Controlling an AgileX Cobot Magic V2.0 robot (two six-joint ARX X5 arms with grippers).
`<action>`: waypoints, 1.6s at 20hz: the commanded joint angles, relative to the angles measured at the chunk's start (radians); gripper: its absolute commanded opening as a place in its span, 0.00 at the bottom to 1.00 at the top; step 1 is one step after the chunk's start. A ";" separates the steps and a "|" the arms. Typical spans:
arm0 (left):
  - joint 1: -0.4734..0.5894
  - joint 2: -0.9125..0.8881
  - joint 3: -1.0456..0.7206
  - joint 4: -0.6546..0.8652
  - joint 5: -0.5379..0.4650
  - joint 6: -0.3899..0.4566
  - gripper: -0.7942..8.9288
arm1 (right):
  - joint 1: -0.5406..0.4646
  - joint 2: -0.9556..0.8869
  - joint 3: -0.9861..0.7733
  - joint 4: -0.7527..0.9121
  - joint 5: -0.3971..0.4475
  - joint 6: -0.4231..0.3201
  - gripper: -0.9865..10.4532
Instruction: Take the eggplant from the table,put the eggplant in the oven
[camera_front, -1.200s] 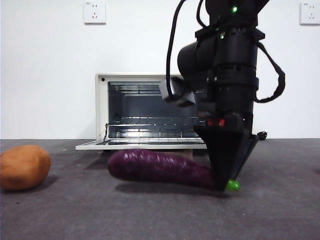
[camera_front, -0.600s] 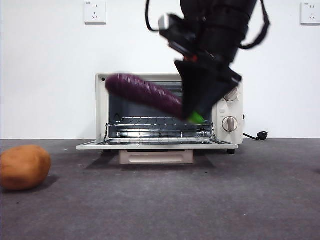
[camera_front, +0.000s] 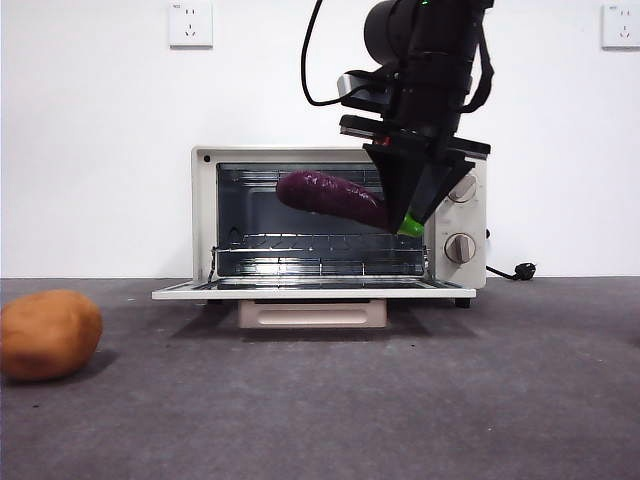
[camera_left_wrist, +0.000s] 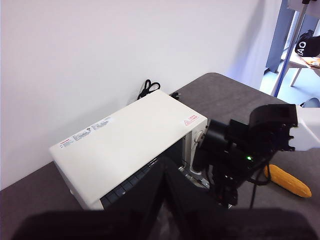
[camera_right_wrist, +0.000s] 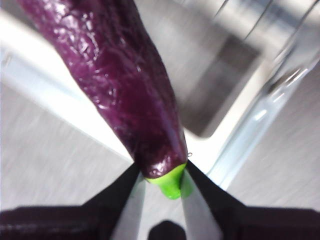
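Observation:
My right gripper (camera_front: 408, 218) is shut on the green stem end of the glossy purple eggplant (camera_front: 330, 198), holding it in the air in front of the open cream-white oven (camera_front: 203, 220). The eggplant points left across the oven's opening, above the wire rack (camera_front: 320, 245), slightly tilted. In the right wrist view the eggplant (camera_right_wrist: 125, 90) rises from between the jaws of my right gripper (camera_right_wrist: 164, 181), over the lowered oven door. My left gripper (camera_left_wrist: 165, 172) hangs shut and high above the oven (camera_left_wrist: 125, 145), holding nothing. The grey table (camera_front: 400, 400) lies below.
An orange-brown potato (camera_front: 48, 333) sits on the table at the front left. The oven door (camera_front: 310, 292) lies open and flat toward me. A yellow corn cob (camera_left_wrist: 287, 181) lies on the table beyond the right arm (camera_left_wrist: 240, 150). A power cord (camera_front: 515, 270) trails right of the oven.
The right gripper has lifted the eggplant off the table and carried it away from me, up to the oven's opening. The eggplant now looks smaller and nearly level.

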 joint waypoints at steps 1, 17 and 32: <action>-0.003 -0.004 0.003 0.000 0.005 -0.006 0.08 | -0.007 0.051 0.049 0.000 0.026 0.026 0.08; -0.014 -0.004 0.003 -0.045 0.004 -0.003 0.08 | -0.006 0.164 0.174 0.203 0.235 0.022 0.08; -0.036 -0.004 0.003 -0.089 0.004 -0.003 0.08 | -0.007 0.174 0.174 0.322 0.218 0.027 0.32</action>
